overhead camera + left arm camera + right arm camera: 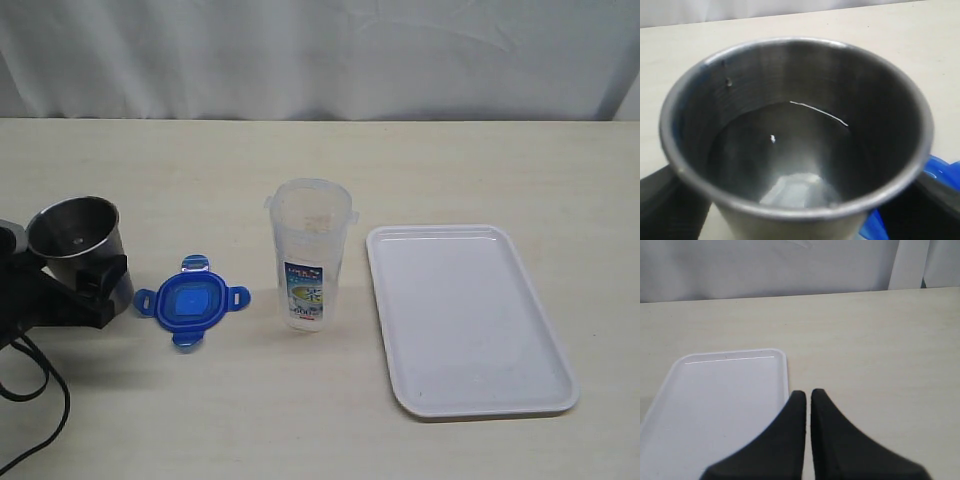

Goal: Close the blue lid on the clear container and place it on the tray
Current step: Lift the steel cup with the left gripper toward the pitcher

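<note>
Three task things sit on the worktop (300, 420), none of them in a grip. The blue lid (192, 302) lies flat, lower left of centre, with its flaps splayed out. The clear container (310, 255) stands upright in the middle, mouth uncovered and apart from the lid. The white tray (470, 320) lies bare on the right, near the container. So the lidding has not begun.

At far left, the left pincer (100, 283) has the steel cup (75, 235) between its fingers. In the left wrist view the cup fills the frame with a dark finger on either side, but I cannot tell whether they clamp it or merely bracket it. The right pincer (807, 396) hovers near the tray's rim, jaws pressed together and empty.

Next, by my judgement, the left pincer must be clear of the cup, shift right to the lid and pinch a flap or edge. Then it has to square the lid over the container's mouth before pressing down.
</note>
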You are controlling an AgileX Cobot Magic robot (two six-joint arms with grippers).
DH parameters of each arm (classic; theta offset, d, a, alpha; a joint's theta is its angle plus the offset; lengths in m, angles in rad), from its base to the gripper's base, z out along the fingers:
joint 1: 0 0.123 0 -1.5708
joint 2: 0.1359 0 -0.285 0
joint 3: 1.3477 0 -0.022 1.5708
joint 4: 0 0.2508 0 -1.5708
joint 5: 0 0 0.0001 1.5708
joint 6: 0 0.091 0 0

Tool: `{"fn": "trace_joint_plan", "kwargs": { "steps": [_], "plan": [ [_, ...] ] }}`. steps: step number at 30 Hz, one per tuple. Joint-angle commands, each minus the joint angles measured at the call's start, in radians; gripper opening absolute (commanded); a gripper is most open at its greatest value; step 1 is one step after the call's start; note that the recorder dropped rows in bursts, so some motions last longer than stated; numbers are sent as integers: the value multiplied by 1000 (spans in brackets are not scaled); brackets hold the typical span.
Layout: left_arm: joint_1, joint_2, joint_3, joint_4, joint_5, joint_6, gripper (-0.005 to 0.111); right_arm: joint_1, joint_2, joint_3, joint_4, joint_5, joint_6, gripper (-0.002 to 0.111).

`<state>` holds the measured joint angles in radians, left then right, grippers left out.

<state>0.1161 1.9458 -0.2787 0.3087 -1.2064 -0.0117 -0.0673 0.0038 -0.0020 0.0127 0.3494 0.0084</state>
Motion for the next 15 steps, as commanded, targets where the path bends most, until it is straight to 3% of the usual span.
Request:
{"fn": "trace_joint_plan", "kwargs": {
  "steps": [1,15],
  "plan": [
    [-2,1,-4,58,-15,-17,0,1,-4,2,-1,-4,-8,4],
    [-2,-109,-4,46,-15,-16,0,1,-4,2,-1,-4,-8,4]
  ]
}}
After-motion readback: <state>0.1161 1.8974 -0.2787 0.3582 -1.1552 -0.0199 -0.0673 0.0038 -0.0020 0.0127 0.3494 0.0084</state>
